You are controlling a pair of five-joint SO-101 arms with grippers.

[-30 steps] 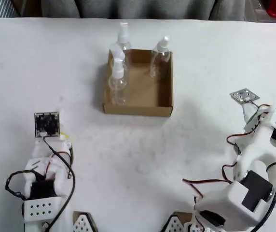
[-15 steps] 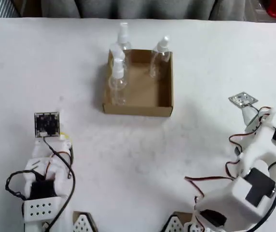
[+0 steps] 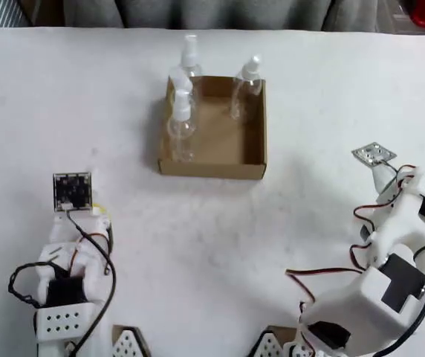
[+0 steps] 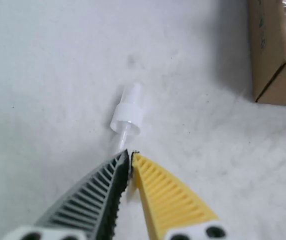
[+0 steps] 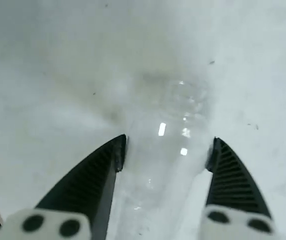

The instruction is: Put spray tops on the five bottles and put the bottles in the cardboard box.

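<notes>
Right gripper [image 5: 165,150], jaws wide, has settled astride the last bottle [image 5: 170,130]; left gripper [image 4: 129,156], unmoved, pinches the spray top [image 4: 127,111] by its stem, so capping likely follows

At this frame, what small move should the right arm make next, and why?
Probably close the right gripper on the bottle. The clear bottle lies on the table between its open fingers, not yet gripped. The left gripper seems to pinch the tube of a spray top, so that part looks ready for fitting.
</notes>
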